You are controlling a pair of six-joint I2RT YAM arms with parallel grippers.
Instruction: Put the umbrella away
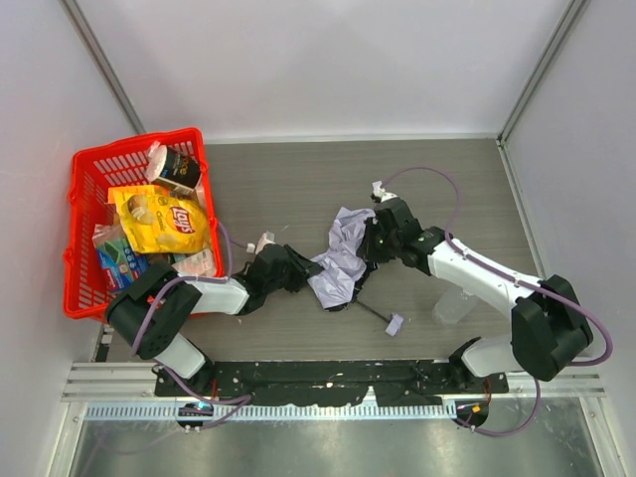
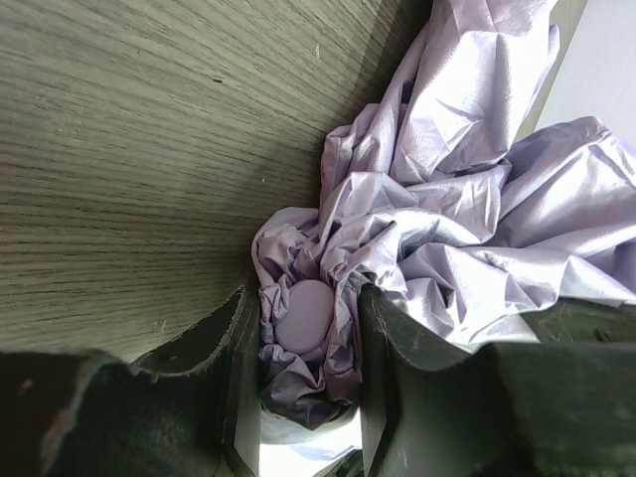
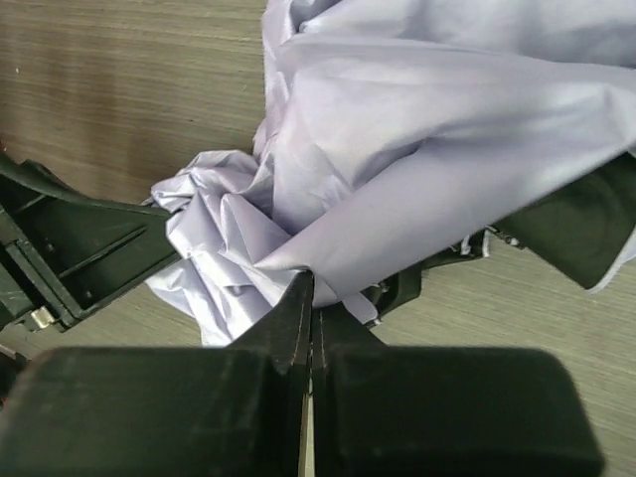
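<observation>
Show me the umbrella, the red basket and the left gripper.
umbrella (image 1: 343, 253): top external view, on the crumpled canopy.
red basket (image 1: 119, 159): top external view, on its far wall.
left gripper (image 2: 304, 303): left wrist view, midway between its fingertips.

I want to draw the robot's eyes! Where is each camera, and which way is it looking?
Top external: high above and behind the robot, looking down at the table, red basket and umbrella; the left arm and right arm show whole.
Left wrist: on the left arm, looking along the left gripper, shut on bunched umbrella fabric.
Right wrist: on the right arm, looking past the right gripper, shut at the fabric well above the table.
Shared: all three views show the lavender umbrella and the wooden table.
</observation>
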